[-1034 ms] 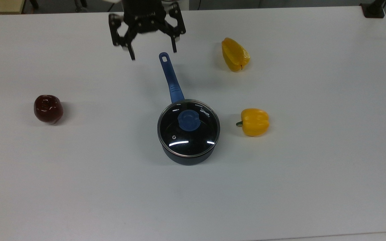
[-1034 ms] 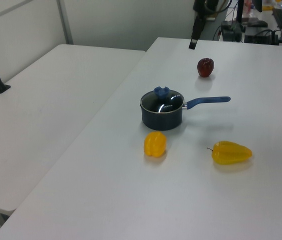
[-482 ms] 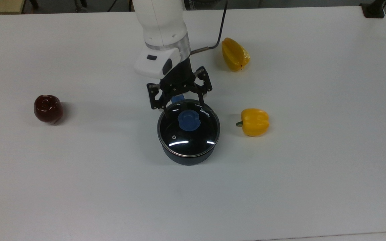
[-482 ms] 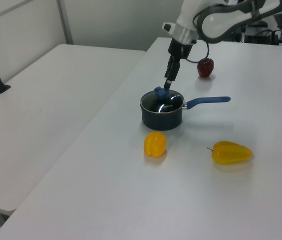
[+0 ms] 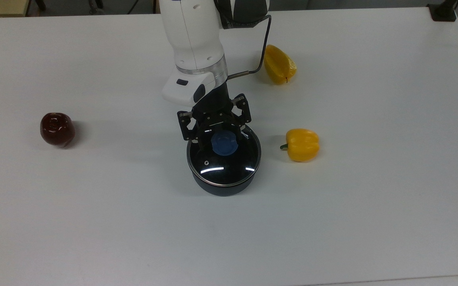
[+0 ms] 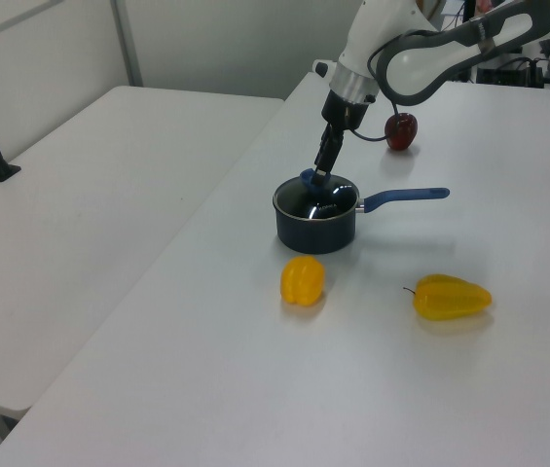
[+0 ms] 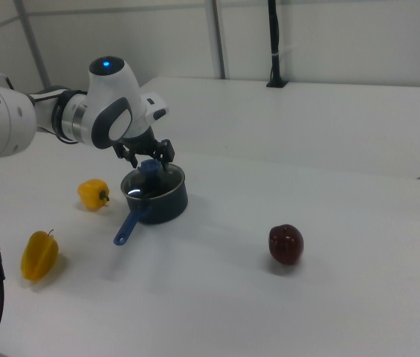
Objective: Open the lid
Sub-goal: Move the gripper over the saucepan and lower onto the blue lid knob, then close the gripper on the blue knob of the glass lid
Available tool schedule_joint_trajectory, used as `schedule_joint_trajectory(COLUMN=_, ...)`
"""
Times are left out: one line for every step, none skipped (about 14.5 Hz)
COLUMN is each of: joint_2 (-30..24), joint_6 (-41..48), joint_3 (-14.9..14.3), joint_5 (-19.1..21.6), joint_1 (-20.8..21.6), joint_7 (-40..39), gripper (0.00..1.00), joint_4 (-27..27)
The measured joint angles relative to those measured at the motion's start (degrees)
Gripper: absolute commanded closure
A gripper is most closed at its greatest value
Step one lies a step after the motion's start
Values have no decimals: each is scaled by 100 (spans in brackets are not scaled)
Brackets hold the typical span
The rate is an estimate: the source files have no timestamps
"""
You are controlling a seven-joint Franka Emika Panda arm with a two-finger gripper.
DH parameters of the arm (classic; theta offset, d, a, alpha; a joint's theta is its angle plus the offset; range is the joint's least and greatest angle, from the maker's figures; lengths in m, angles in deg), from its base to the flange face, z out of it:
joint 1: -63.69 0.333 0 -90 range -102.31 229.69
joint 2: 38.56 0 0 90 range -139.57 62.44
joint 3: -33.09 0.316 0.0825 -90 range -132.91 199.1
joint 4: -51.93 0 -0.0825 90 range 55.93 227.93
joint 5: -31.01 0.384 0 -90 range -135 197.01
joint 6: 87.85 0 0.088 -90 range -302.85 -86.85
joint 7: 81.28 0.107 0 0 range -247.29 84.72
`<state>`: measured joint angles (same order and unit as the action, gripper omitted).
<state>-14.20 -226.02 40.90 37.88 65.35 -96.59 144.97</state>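
A: Since half a second ago the gripper [image 5: 218, 140] is seen shifted down the top view, from the lid's upper edge to over the centre. Everything else is unmoved.

B: Finger state?

A: Fingers are held apart, one on each side of the blue knob [image 5: 224, 143]. Contact with the knob can't be confirmed. Nothing is clamped.

B: Lid position?

A: The glass lid [image 5: 224, 159] is seated flat on the dark saucepan [image 5: 223, 188], metal rim all round, steam hole toward the top view's lower left. In the left view the gripper [image 6: 320, 175] is seen coming in tilted, tips at the lid [image 6: 318, 198] knob. In the right view the gripper [image 7: 149, 159] is placed right over the saucepan [image 7: 159, 201].

B: Handle?

A: The blue handle [image 6: 403, 197] is pointed to the left view's right, mostly hidden under the arm in the top view.

B: Rest of the table?

A: On the white table [image 5: 372, 198]: a dark red apple [image 5: 57, 129] well apart at the top view's left, one yellow bell pepper [image 5: 301, 144] just beside the saucepan on the top view's right, a second yellow pepper [image 5: 279, 64] further up, near the arm's cable [image 5: 261, 51].
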Motion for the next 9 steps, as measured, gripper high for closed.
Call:
schedule_joint_trajectory(joint_2=0, joint_6=0, joint_3=0, joint_5=-6, joint_1=11, joint_7=10, gripper=28, joint_4=0)
schedule_joint_trajectory(joint_2=0, joint_6=0, joint_3=0, joint_5=-14, joint_1=21, joint_7=31, gripper=29, joint_4=0)
schedule_joint_trajectory(joint_2=0, joint_6=0, joint_3=1, joint_5=-21, joint_1=37, joint_7=102, gripper=29, joint_4=0)
schedule_joint_trajectory(joint_2=0, joint_6=0, joint_3=1, joint_5=-24, joint_1=50, joint_7=132, gripper=32, joint_4=0)
schedule_joint_trajectory(joint_2=1, joint_6=0, joint_3=2, joint_5=-28, joint_1=71, joint_7=191, gripper=35, joint_4=0)
schedule_joint_trajectory(joint_2=4, joint_6=0, joint_3=2, joint_5=-71, joint_1=92, joint_7=271, gripper=45, joint_4=2)
schedule_joint_trajectory(joint_2=7, joint_6=0, joint_3=2, joint_5=-174, joint_1=109, joint_7=371, gripper=52, joint_4=6)
schedule_joint_trajectory(joint_2=7, joint_6=0, joint_3=1, joint_5=-268, joint_1=113, joint_7=449, gripper=55, joint_4=6)
schedule_joint_trajectory(joint_2=6, joint_6=-1, joint_3=2, joint_5=-294, joint_1=114, joint_7=499, gripper=58, joint_4=3)
